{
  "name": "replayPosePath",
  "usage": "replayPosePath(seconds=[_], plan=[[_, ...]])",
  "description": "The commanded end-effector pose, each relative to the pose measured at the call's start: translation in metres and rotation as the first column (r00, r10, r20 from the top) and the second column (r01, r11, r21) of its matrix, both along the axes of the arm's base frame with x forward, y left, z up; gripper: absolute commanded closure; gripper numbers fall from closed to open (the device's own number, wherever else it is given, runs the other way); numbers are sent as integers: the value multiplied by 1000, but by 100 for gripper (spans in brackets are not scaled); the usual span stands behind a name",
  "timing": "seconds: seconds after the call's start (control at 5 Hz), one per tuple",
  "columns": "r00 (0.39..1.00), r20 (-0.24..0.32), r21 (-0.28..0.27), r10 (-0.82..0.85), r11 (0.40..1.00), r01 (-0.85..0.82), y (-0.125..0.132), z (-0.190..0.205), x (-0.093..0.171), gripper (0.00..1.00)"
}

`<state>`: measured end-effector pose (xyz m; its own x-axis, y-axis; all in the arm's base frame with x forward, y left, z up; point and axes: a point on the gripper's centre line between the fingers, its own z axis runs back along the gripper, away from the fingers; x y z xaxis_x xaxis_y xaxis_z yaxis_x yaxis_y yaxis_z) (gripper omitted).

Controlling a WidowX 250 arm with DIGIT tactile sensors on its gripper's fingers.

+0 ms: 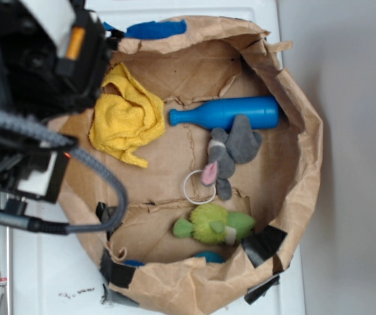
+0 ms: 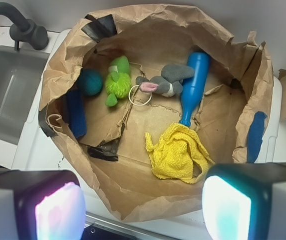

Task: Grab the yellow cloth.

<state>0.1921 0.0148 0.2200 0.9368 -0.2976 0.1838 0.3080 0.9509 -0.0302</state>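
Gripper fingers (image 2: 48, 210) cropped by the wrist view's bottom edge — a blue ball (image 1: 208, 257) half hidden behind the bag rim (image 1: 194, 279) — exterior view

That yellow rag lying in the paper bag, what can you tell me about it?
The yellow cloth is bright yellow, with a looped, terry-like weave. It lies crumpled in loose folds, one thin strip trailing off an edge, flat on the floor of the brown paper bag. The neck end of the blue bottle sits right beside it, perhaps touching. The gripper is above it with jaws spread, touching nothing.
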Motion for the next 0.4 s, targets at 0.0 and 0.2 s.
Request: replayPosePath(seconds=[0.0, 0.2], plan=[[999, 46, 8, 24, 1000, -25, 4, 13, 5, 0], [993, -90, 37, 71, 997, -68, 46, -38, 55, 0]])
